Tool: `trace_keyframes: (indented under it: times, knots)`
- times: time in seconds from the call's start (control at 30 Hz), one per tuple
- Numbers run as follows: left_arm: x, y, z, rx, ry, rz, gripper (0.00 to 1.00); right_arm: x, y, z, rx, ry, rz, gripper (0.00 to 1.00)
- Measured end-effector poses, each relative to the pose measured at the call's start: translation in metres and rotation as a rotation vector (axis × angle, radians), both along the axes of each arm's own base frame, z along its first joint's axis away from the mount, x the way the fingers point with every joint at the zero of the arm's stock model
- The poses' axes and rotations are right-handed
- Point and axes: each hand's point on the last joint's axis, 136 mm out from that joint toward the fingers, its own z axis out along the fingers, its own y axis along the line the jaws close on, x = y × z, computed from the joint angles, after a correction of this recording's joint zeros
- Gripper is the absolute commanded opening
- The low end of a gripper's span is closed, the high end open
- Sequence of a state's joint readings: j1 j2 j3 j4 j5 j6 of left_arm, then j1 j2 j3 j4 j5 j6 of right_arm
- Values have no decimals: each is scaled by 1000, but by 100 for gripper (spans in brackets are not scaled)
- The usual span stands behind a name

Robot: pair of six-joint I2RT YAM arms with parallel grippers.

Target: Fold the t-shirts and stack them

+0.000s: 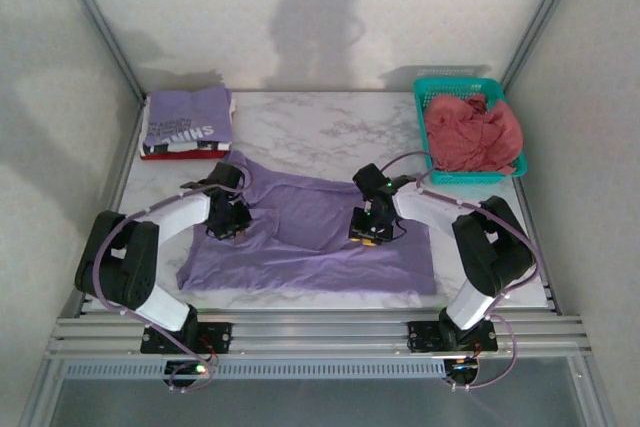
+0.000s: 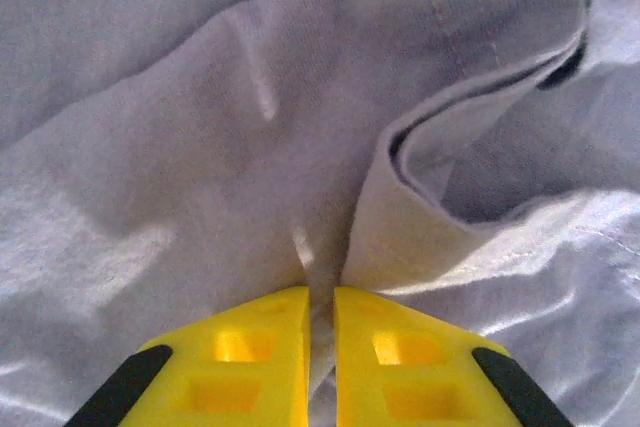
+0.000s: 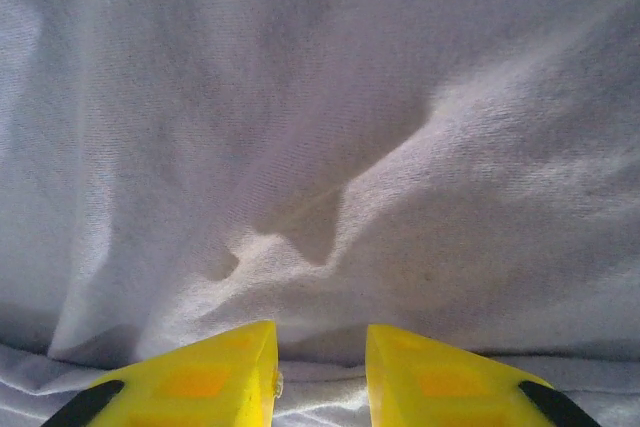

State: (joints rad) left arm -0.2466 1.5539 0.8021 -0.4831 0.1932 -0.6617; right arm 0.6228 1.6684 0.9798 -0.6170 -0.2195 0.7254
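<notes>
The lavender t-shirt (image 1: 310,247) lay spread on the near half of the table (image 1: 300,122) — the left gripper (image 2: 320,292) pinched a fold between nearly closed jaws, the right gripper (image 3: 320,332) sat narrowly parted on the cloth, grip uncertain.

Top view: soft, dim, even light from above. Broad grey shadow on back wall (image 1: 320,7); picture slightly soft, low contrast. My left wrist view: bright streaks across lavender t-shirt (image 2: 200,147), dark shade inside fold, my left fingers (image 2: 250,367) blurred. Right wrist view: flatter light, weave sharp mid-frame, my right fingers (image 3: 200,382) soft.
</notes>
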Motion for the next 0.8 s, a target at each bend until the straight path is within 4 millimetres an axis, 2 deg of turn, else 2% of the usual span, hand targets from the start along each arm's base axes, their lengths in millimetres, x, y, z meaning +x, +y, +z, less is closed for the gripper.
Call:
trace_keyframes:
  times: [0.2, 0.33, 0.4, 0.43, 0.53, 0.6, 0.67, 0.73, 0.8]
  knots:
    - [5, 1, -2, -4, -20, 4, 15, -8, 14, -5, 17, 5, 26, 30]
    - [7, 1, 2, -4, -24, 1, 24, -11, 15, -7, 11, 12, 33, 31]
    - [13, 1, 12, 1, -29, -4, 29, -10, 14, -4, 0, 13, 32, 31]
    - [19, 0, 20, 2, -40, -5, 31, -8, 14, -1, -4, 8, 32, 32]
    - [51, 2, 59, -5, -120, -4, 37, 3, 14, 18, 4, -30, 26, 33]
    - [78, 9, 91, -11, -202, 8, 38, 15, 13, 38, 24, -76, 18, 33]
    - [97, 19, 112, -9, -260, 21, 40, 26, 10, 53, 37, -115, 2, 33]
    - [111, 27, 118, -1, -280, 27, 41, 35, 7, 64, 47, -140, -7, 33]
    - [119, 31, 105, -1, -258, 26, 41, 41, 4, 68, 48, -152, -15, 33]
